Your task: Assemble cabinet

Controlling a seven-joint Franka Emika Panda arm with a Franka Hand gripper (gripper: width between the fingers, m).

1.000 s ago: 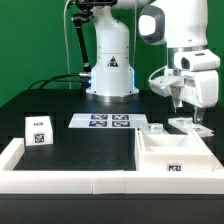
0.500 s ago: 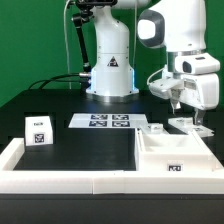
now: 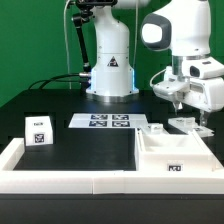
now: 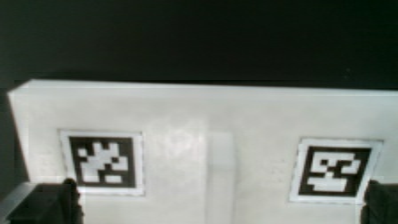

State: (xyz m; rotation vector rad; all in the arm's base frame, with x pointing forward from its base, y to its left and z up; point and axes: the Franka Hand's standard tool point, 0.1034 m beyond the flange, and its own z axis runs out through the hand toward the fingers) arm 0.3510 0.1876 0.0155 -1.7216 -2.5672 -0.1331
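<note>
Gripper hangs with its fingers spread wide apart, over a small white panel just behind the cabinet. The cabinet sits at the table's front, toward the exterior view's right. We count two tags on that panel, one tagged cube and one marker board. We've got plenty of bare black table mid-scene, fenced front and side by a white rim.

A white panel fills the view — two black-and-white tags on it, dark surface beyond.
</note>
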